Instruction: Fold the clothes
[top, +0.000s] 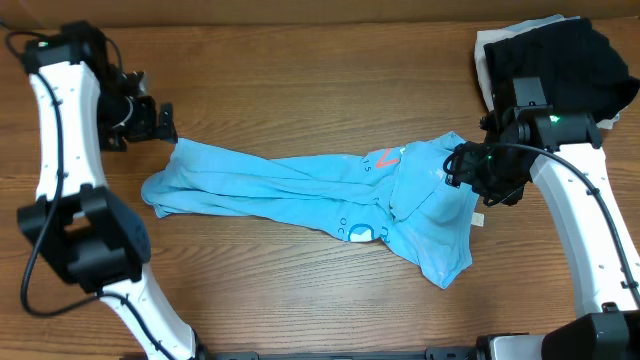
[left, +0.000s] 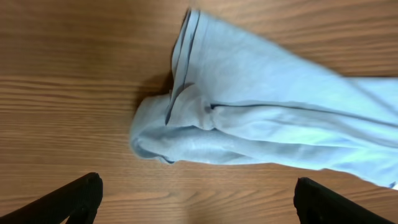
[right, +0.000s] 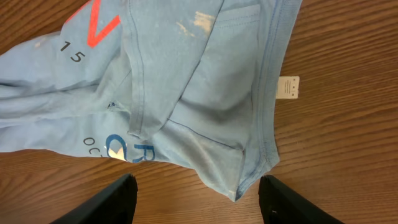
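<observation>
Bunching is the risk: left claw (left: 198, 185) wide open and empty, the crumpled T-shirt (top: 300, 185) lying just ahead of it on the surface (top: 300, 80), right claw (right: 198, 182) partly open and empty above the other end, so either could pinch several layers together.

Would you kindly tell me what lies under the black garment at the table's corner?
A white garment peeks out along two edges of the black garment, apparently beneath it. Its full extent, and anything else underneath, is covered.
</observation>
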